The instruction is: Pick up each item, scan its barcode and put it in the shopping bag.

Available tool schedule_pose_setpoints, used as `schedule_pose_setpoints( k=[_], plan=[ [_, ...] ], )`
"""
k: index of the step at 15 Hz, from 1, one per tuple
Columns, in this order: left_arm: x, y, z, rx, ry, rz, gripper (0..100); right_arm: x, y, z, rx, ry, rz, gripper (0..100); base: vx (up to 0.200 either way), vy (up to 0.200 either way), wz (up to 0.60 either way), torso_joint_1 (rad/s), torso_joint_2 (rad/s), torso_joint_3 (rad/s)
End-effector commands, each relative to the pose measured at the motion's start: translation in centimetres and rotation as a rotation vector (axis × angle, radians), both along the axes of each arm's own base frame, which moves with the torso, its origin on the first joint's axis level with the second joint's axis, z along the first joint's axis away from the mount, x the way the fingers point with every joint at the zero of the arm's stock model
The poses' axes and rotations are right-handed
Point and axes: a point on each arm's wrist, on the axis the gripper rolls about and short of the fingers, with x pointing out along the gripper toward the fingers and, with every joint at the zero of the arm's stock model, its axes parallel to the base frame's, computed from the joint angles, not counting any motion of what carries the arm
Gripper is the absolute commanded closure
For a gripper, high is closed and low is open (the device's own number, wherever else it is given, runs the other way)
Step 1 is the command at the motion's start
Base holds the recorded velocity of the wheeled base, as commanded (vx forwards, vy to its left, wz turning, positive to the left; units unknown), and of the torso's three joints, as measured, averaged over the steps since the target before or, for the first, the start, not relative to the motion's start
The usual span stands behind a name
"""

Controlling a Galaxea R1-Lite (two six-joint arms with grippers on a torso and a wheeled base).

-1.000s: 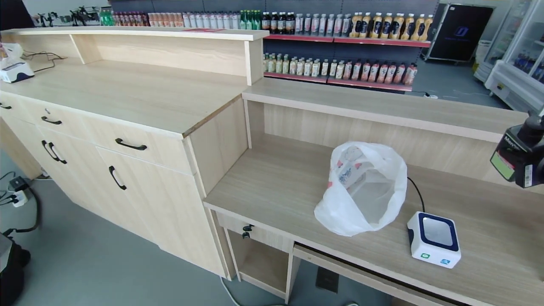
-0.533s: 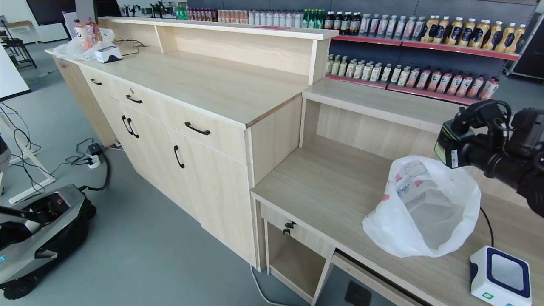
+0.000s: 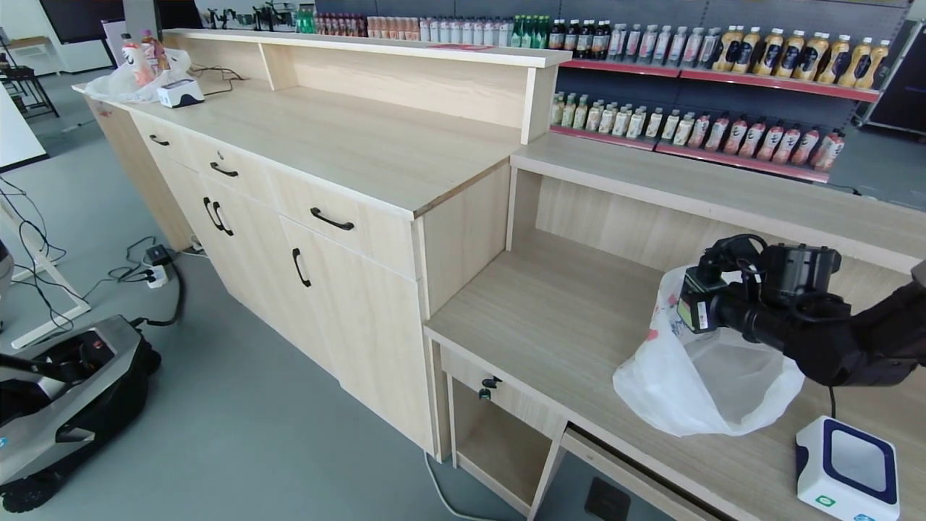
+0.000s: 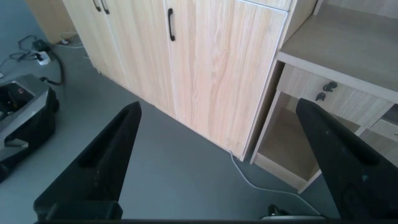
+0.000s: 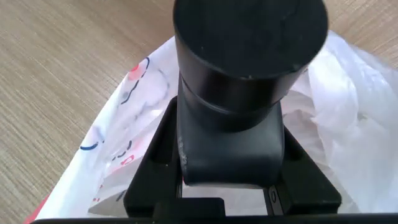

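1. The left gripper (image 4: 217,106) hung over the grey floor in front of the cabinets, its fingers spread wide and holding nothing, well apart from the task's things.
2. The lower counter (image 3: 550,318) carried the work, right of the tall cabinet block.
3. The white shopping bag (image 3: 694,383) sat on that counter, slumped, with its mouth open upward and toward the robot.
4. The right gripper (image 3: 731,315) was pressed onto a black bottle (image 3: 693,312). The bottle lay nearly level, its long axis in line with the gripper and its free end pointing to the robot's left.
5. That free end hovered over the far rim of the bag's mouth, so the opening lay just below and slightly nearer the robot. I judged the drop would need a short move down and inward, and the right arm was plainly the nearer one.
6. The scanner (image 3: 846,463) stood just beside the bag on its right, window up. Whether the barcode had been read, I could not tell.
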Motion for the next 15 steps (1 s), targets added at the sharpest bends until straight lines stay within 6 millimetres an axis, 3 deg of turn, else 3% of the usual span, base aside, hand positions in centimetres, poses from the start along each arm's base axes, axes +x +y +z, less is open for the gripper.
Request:
schedule_pose_setpoints(
  k=[1,10,15],
  plan=[
    [0.0,0.0,0.0,0.000,0.000,0.000,0,1.1,-0.2,-2.5,0.009,0.055,-0.006,100,0.000,0.000,0.00,0.000,0.00,0.000],
    [0.0,0.0,0.0,0.000,0.000,0.000,0,-0.5,0.8,-6.3,0.022,0.193,0.110,100,0.000,0.000,0.00,0.000,0.00,0.000],
    [0.0,0.0,0.0,0.000,0.000,0.000,0,-0.9,1.1,-6.7,0.021,0.207,0.119,100,0.000,0.000,0.00,0.000,0.00,0.000]
  ],
)
